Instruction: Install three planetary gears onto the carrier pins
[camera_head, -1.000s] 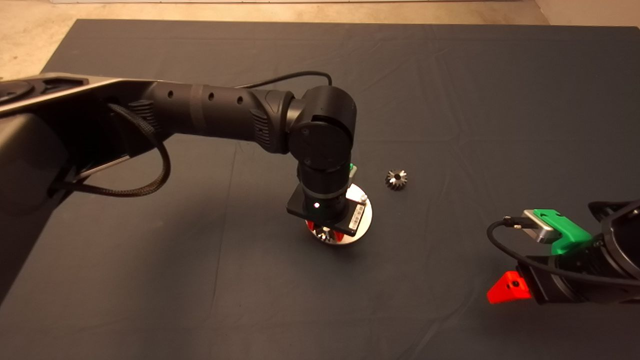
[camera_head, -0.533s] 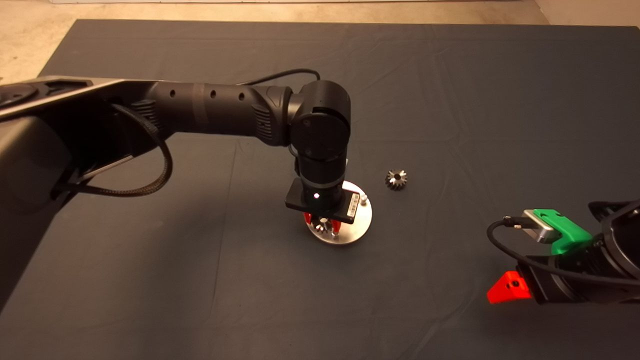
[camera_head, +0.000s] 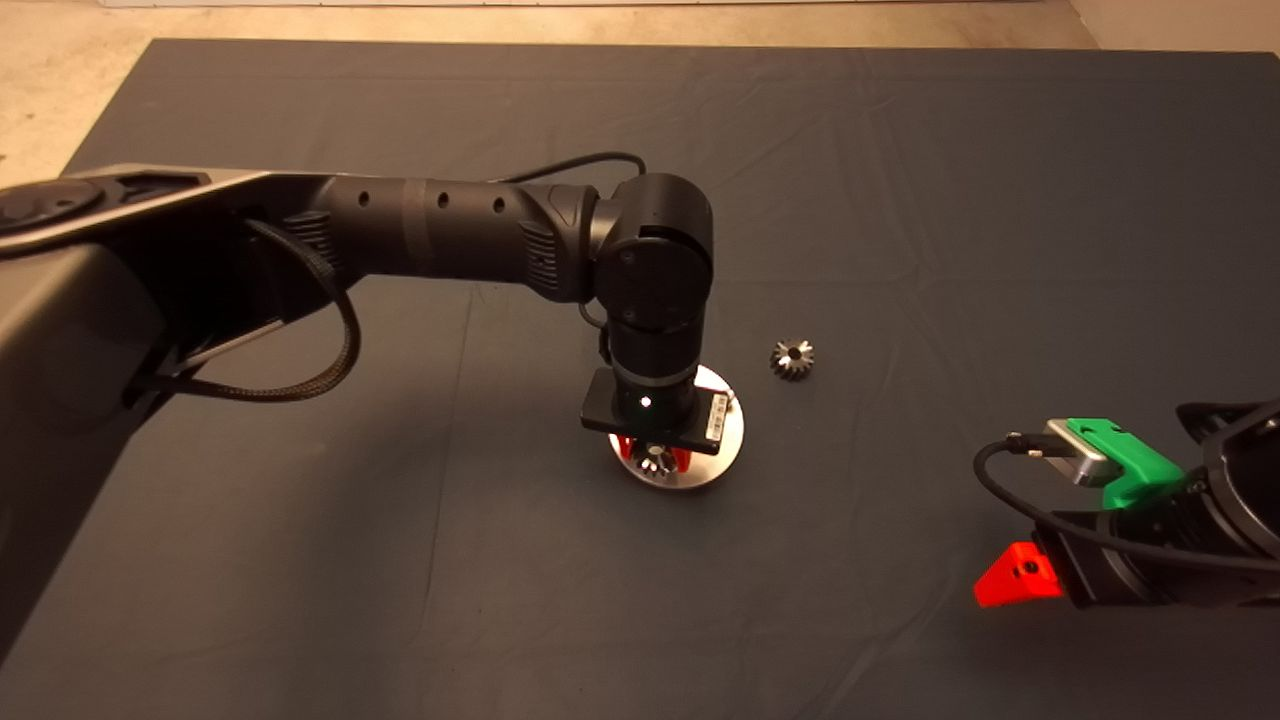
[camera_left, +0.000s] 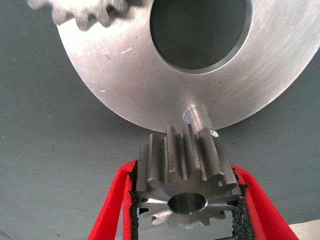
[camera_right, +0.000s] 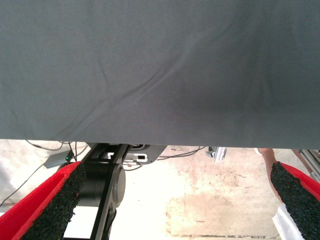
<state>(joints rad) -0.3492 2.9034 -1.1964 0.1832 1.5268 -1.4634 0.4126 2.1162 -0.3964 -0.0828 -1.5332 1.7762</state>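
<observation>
Left pincer (camera_left: 186, 200) pinching planetary gear (camera_left: 186, 172) by its toothed flanks, above disc (camera_left: 150, 85) rim, bare carrier pin (camera_left: 198, 116) just beyond gear. Gear bore looks off pin axis, judging from wrist view alone. Risk: teeth land on pin top, gear cocks or slips from pads. Second gear (camera_left: 87, 11) seated on disc; third gear (camera_head: 792, 359) loose on bench (camera_head: 900, 200). Right pincer (camera_head: 1020, 575) parked lower right, spread.

Left gripper (camera_head: 654, 462) lower, shifted right.
</observation>
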